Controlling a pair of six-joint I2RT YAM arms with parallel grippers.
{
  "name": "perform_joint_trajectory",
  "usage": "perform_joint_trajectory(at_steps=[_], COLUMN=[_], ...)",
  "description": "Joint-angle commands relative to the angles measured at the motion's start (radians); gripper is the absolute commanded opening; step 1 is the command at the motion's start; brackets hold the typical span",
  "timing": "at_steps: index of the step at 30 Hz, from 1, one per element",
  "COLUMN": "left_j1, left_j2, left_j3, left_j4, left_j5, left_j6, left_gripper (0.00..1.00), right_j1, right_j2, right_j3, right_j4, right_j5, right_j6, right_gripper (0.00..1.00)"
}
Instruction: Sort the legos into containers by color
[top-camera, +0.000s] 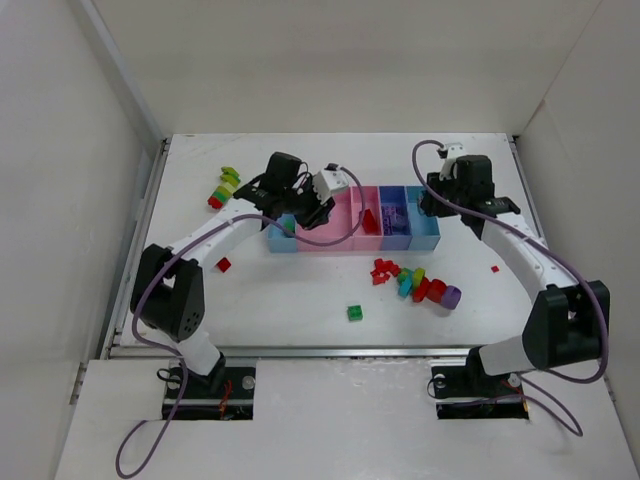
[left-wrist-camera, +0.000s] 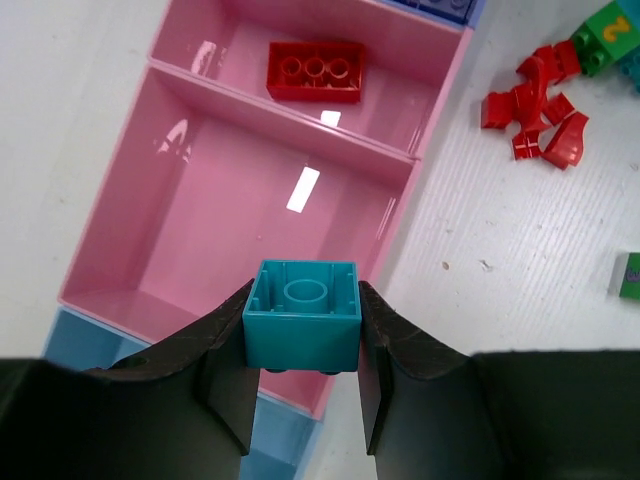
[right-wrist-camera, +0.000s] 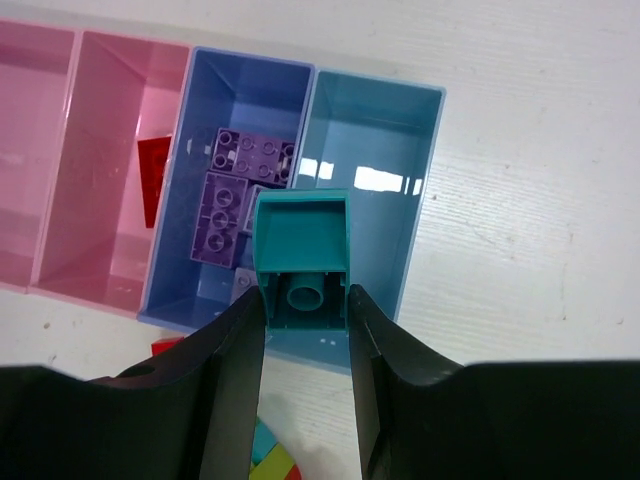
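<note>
Where the left end effector (left-wrist-camera: 303, 345) hangs over the row of trays, its 2 fingers pinch a teal brick (left-wrist-camera: 303, 310) by its sides, hollow underside toward the wrist camera. The brick sits above the near edge of the wide pink tray (left-wrist-camera: 230, 200), close to the wall shared with the left light blue tray (left-wrist-camera: 90, 345). Beyond the far wall, the narrow pink tray (left-wrist-camera: 400, 50) holds a red brick (left-wrist-camera: 314, 71).

The right end effector (right-wrist-camera: 303, 310) pinches a teal sloped brick (right-wrist-camera: 300, 240) in the same way. It hangs over the near left corner of the right light blue tray (right-wrist-camera: 385, 130), its left edge overlapping the wall shared with the purple-blue tray (right-wrist-camera: 250, 90), where purple bricks (right-wrist-camera: 222, 210) lie.

In front of the trays, on the desk (top-camera: 300, 300), a loose pile of bricks (top-camera: 415, 280) lies near the right arm. 1 green brick (top-camera: 354, 313) sits apart toward the near edge, and 1 small red brick (top-camera: 223, 264) lies beside the left arm. A short chain of bricks (top-camera: 225, 187) rests toward the far left. Bare desk shows between the green brick and the left arm.
</note>
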Motion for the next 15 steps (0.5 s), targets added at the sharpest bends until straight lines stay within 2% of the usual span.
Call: perform_joint_trajectory(at_steps=[1, 3, 5, 8, 11, 12, 13, 15], left_j1=[-0.003, -0.003, -0.014, -0.023, -0.045, -0.055, -0.055, -0.068], left_j2=[0.002, 0.013, 0.024, 0.042, 0.064, 0.064, 0.076, 0.088], left_j3=[0.082, 0.098, 0.109, 0.132, 0.159, 0.174, 0.193, 0.202], left_j4=[0.033, 0.007, 0.007, 0.007, -0.002, -0.002, -0.002, -0.011], left_j5=[0.011, 0.020, 0.029, 0.029, 0.029, 0.029, 0.029, 0.029], left_j6=[-0.033, -0.014, -0.005, -0.005, -0.005, -0.005, -0.005, -0.005], left_gripper=[0.00, 0.00, 0.00, 0.00, 0.00, 0.00, 0.00, 0.00], right_j1=[0.010, 0.010, -0.004, -0.034, -0.035, -0.035, -0.035, -0.035], right_j2=[-0.054, -0.094, -0.094, -0.027, 0.062, 0.080, 0.111, 0.120], right_j3=[-0.011, -0.045, -0.045, 0.014, 0.075, 0.090, 0.115, 0.126], right_j4=[0.070, 0.107, 0.077, 0.000, -0.063, -0.072, -0.088, -0.088], right_j5=[-0.031, -0.046, 0.050, 0.071, 0.011, -0.009, -0.009, -0.009], right_j6=[0.014, -0.003, 0.006, 0.019, 0.003, 0.003, 0.003, 0.022], right_gripper=[0.00, 0.00, 0.00, 0.00, 0.01, 0.10, 0.35, 0.51])
